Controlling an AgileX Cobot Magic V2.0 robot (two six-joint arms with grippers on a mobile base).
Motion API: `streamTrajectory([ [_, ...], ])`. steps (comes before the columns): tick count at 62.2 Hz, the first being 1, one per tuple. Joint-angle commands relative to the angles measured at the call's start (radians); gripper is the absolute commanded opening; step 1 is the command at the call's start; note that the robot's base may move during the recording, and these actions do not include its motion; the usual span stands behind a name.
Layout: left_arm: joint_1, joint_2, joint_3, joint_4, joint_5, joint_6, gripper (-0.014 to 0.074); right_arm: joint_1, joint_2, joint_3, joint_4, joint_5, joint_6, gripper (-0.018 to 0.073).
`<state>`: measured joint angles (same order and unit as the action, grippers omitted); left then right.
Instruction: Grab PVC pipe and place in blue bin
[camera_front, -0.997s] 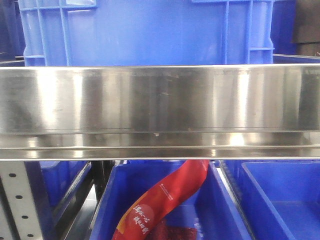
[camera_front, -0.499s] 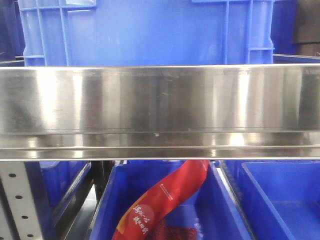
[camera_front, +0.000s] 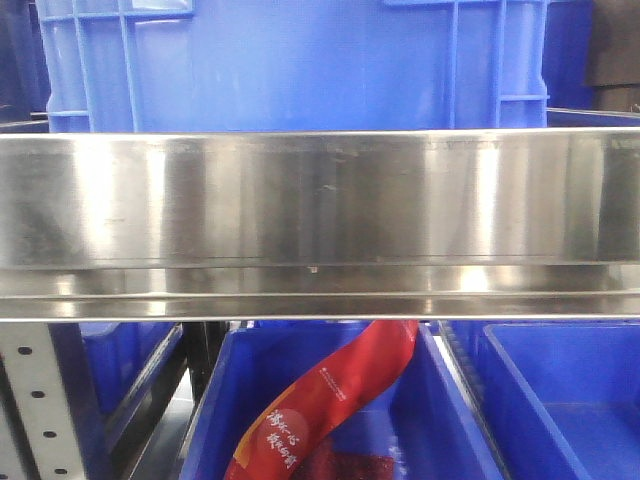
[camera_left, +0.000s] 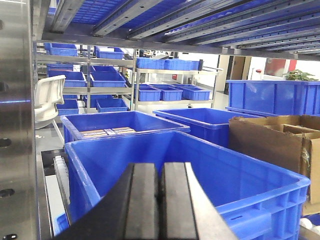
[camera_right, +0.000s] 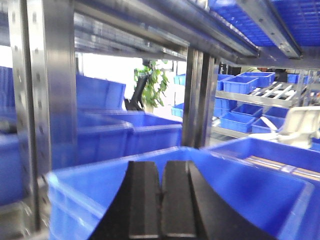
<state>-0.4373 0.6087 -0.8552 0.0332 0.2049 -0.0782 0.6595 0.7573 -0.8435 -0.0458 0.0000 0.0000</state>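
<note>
The PVC pipe is out of view in every frame. My left gripper (camera_left: 160, 167) is shut with its black pads pressed together and nothing between them; it hovers over a large blue bin (camera_left: 250, 175). My right gripper (camera_right: 161, 165) is also shut and empty, above another blue bin (camera_right: 90, 195) whose inside I cannot see. In the front view neither gripper shows; a blue bin (camera_front: 210, 420) below the shelf holds a red printed bag (camera_front: 330, 400).
A wide steel shelf rail (camera_front: 320, 225) fills the middle of the front view, with a big blue crate (camera_front: 300, 60) on top. Steel rack uprights (camera_right: 45, 100) stand close on the right wrist's left. A cardboard box (camera_left: 280, 140) sits right of the left gripper.
</note>
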Motion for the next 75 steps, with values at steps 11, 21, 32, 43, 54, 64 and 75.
streamTrajectory([
  [11,-0.004,-0.006,-0.003,0.003,-0.014,-0.004,-0.0111,-0.236,-0.139,0.2,0.121,-0.068,-0.068,-0.0168],
  [21,-0.004,-0.006,-0.003,0.003,-0.014,-0.004,-0.0111,-0.379,-0.238,0.382,0.144,-0.084,-0.066,-0.0168],
  [32,-0.004,-0.006,-0.003,0.003,-0.014,-0.004,-0.0111,-0.469,-0.369,0.608,0.259,-0.154,-0.066,-0.0168],
  [43,-0.004,-0.006,-0.003,0.003,-0.014,-0.004,-0.0111,-0.491,-0.498,0.761,0.272,-0.148,-0.065,-0.0168],
  [54,-0.004,-0.006,-0.003,0.003,-0.014,-0.004,-0.0111,-0.522,-0.641,0.844,0.267,-0.08,-0.063,-0.0168],
  [64,-0.004,-0.006,-0.003,0.003,-0.014,-0.004,-0.0111,-0.575,-0.729,0.844,0.145,0.0,-0.063,-0.0168],
  [75,-0.004,-0.006,-0.003,0.003,-0.014,-0.004,-0.0111,-0.604,-0.757,0.844,0.057,0.067,-0.06,-0.0168],
])
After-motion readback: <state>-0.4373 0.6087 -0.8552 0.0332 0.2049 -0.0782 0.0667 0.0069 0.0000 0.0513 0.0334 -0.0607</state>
